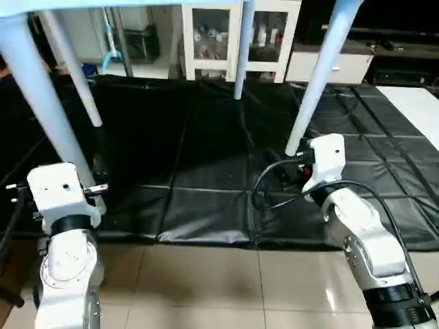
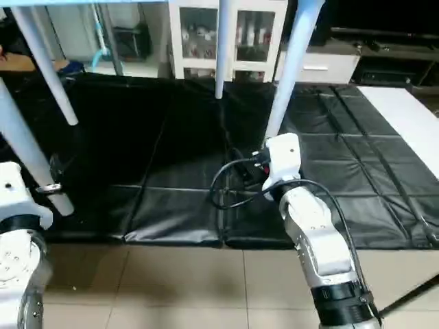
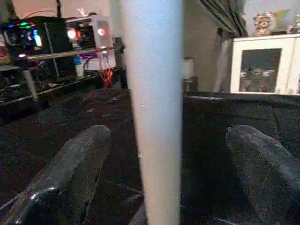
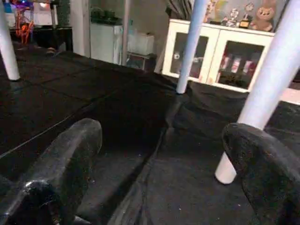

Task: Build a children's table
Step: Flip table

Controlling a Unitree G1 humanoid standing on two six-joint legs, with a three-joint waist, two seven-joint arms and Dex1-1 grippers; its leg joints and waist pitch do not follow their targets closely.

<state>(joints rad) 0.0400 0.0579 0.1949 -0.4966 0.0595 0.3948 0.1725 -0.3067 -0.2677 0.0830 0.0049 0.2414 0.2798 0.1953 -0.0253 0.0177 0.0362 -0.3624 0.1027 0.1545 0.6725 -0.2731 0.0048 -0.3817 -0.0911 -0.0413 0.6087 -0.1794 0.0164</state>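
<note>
Children's table standing on four legs on the black mat, both claws wide open at the two nearest legs

The children's table (image 1: pixel 137 3) stands upright on the black floor mat (image 1: pixel 199 171); its top edge runs along the upper border of the head views, with all four tapered white legs fitted and reaching down to the mat. Left claw (image 3: pixel 164 173): fingers spread wide, one on each side of the near-left leg (image 3: pixel 152 112), which rises between them; contact cannot be confirmed. Right claw (image 4: pixel 164 178): fingers spread wide, holding nothing, with the foot of the near-right leg (image 4: pixel 262 112) just beside one finger (image 4: pixel 267 168). The far legs stand well apart from both claws. A white glass-door cabinet (image 1: pixel 212 38) stands beyond the mat
</note>
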